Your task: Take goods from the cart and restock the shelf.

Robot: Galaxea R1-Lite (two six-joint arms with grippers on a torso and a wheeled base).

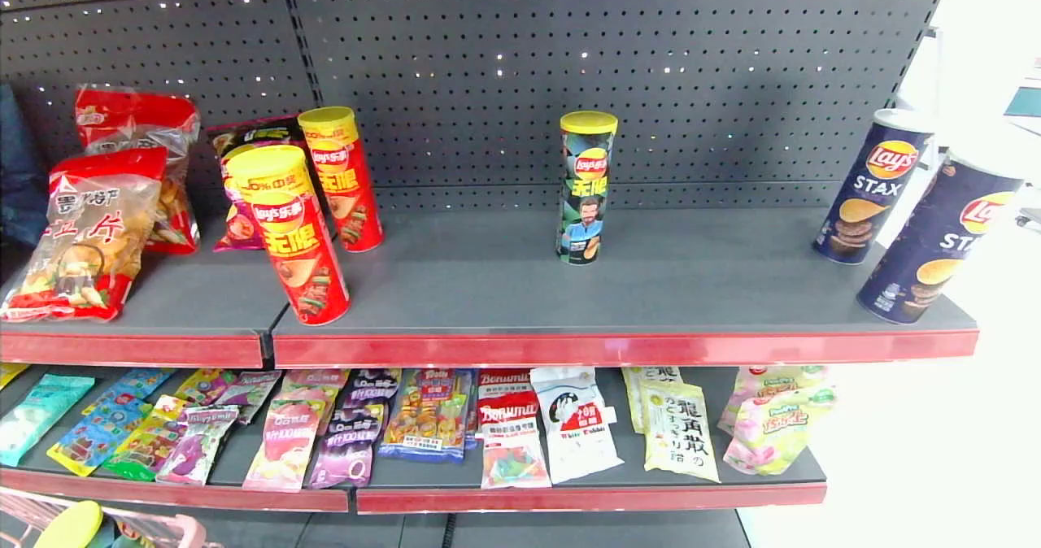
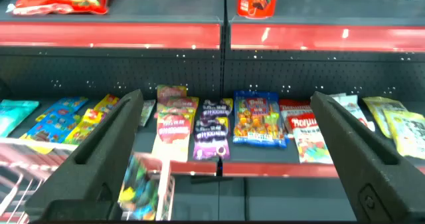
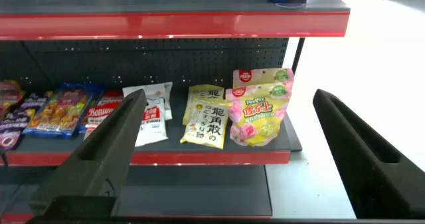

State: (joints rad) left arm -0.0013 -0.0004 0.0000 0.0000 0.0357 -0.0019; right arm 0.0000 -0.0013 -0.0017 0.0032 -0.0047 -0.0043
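Note:
The upper shelf board carries two red chip cans at the left, one dark green can in the middle and two dark blue cans at the right end. A pink cart rim with a yellow-green lid peeks in at the lower left. My left gripper is open and holds nothing, facing the lower shelf's candy packets. My right gripper is also open and holds nothing, facing the lower shelf's right end, where a pink-green bag stands.
Red snack bags lie at the upper shelf's left end. The lower shelf holds a row of several flat packets. Bare board lies between the green can and the blue cans. White cart wires show in the left wrist view.

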